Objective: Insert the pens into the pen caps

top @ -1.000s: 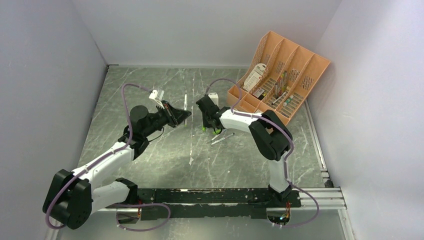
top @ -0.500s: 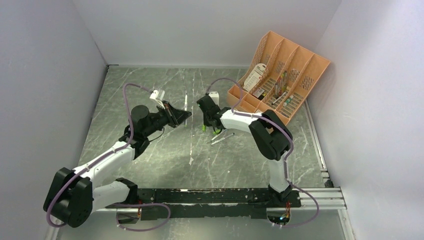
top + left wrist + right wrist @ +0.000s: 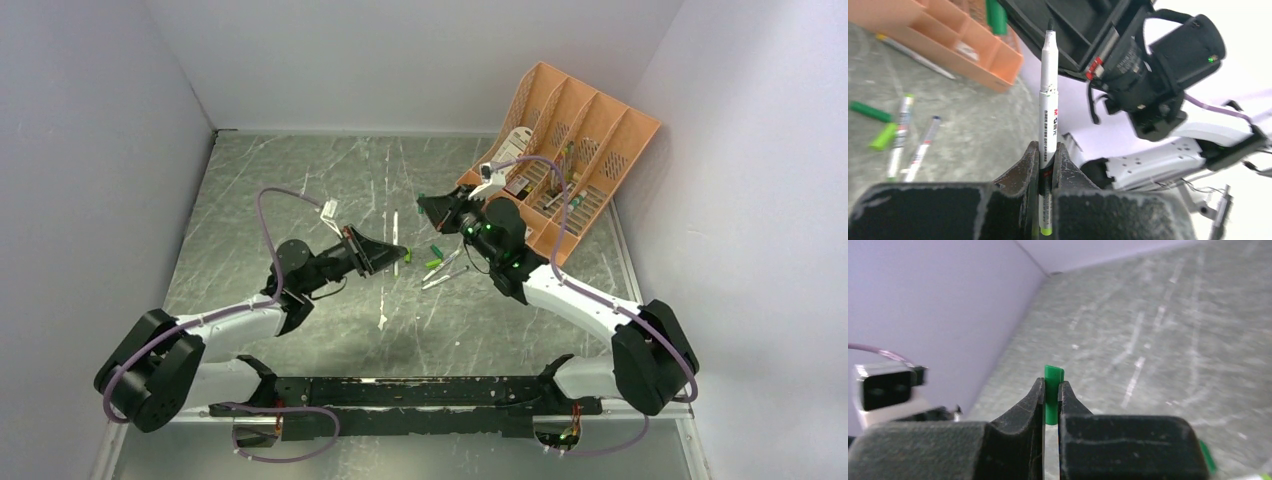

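My left gripper (image 3: 1047, 150) is shut on a pale pen (image 3: 1048, 95), which stands with its dark tip up and its green end below the jaws. From above, this gripper (image 3: 398, 255) and pen (image 3: 396, 224) hang mid-table. My right gripper (image 3: 1050, 390) is shut on a bright green pen cap (image 3: 1053, 382), which pokes out past the fingertips. Seen from above, the right gripper (image 3: 426, 204) and cap (image 3: 421, 198) are just right of the pen's tip, apart from it. Two more pens (image 3: 441, 262) (image 3: 444, 277) and three green caps (image 3: 437, 250) (image 3: 432, 264) lie on the table between the arms.
An orange organizer (image 3: 590, 130) with mixed stationery stands at the back right, close behind the right arm. White walls enclose the grey marbled table (image 3: 300, 180) on three sides. The right arm's forearm (image 3: 1148, 60) looms just beyond the held pen.
My right gripper shut on a green cap, lifted it off the table and swung up toward the organizer side. The left gripper carried its pen right and nearer.
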